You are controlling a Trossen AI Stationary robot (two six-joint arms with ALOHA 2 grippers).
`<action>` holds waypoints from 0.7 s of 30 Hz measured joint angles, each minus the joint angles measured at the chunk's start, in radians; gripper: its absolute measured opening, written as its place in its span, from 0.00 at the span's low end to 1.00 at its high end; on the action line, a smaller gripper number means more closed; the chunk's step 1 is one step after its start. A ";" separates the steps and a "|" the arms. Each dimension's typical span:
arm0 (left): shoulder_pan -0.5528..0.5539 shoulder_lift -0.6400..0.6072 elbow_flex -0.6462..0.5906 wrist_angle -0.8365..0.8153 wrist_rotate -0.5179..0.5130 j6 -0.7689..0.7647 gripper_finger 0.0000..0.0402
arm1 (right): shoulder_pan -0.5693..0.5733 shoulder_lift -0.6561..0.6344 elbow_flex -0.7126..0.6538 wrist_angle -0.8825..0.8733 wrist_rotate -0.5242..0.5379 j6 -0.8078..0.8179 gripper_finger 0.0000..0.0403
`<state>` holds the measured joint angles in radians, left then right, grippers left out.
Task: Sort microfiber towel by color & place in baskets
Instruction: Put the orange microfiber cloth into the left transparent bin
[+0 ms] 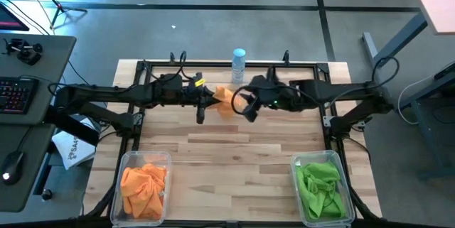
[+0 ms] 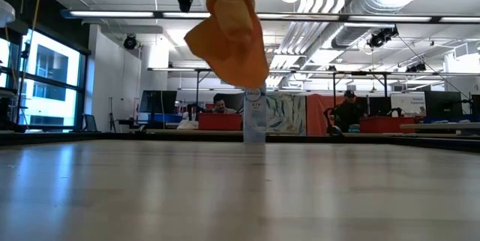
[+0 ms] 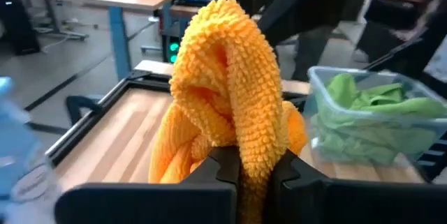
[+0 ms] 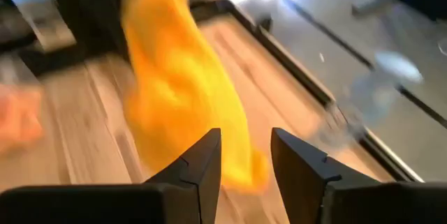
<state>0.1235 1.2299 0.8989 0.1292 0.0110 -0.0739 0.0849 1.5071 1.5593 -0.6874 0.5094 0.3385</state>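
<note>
An orange microfiber towel (image 1: 225, 101) hangs in the air over the far middle of the table, between my two grippers. My left gripper (image 3: 255, 172) comes from the table's left and is shut on it. My right gripper (image 4: 246, 158) stands open just to the towel's right, and the towel (image 4: 185, 91) lies beyond its fingertips. I cannot tell whether the right fingers touch the cloth. The near left basket (image 1: 126, 158) holds orange towels (image 1: 143, 185). The near right basket (image 1: 295, 163) holds green towels (image 1: 321, 184). My left gripper pinches a bunched fold of the orange towel (image 3: 253, 155) between its two fingers (image 3: 218, 168), in several layers. The fingers come nearly level from the table's left. The towel bulges out ahead of them and hangs below (image 2: 229, 38), clear of the table.
A white-and-blue bottle (image 1: 238, 63) stands at the table's far edge, just behind the towel. A black metal frame (image 1: 142, 68) runs round the far edge and the sides. Bare wood (image 1: 227, 164) lies between the two baskets.
</note>
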 joint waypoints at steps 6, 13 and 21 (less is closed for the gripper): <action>-0.028 -0.074 0.000 -0.089 -0.068 0.123 0.00 | 0.017 -0.041 -0.013 -0.297 -0.001 0.072 0.26; -0.164 -0.195 0.000 -0.215 -0.246 0.151 0.00 | 0.075 -0.155 -0.275 -0.222 -0.049 0.073 0.02; -0.274 -0.297 0.000 -0.306 -0.193 0.186 0.00 | 0.111 -0.491 -0.756 0.215 -0.195 -0.026 0.01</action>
<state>-0.1509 0.9332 0.8989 -0.1768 -0.1823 0.1125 0.1963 1.0163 0.8034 -0.4725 0.3149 0.3121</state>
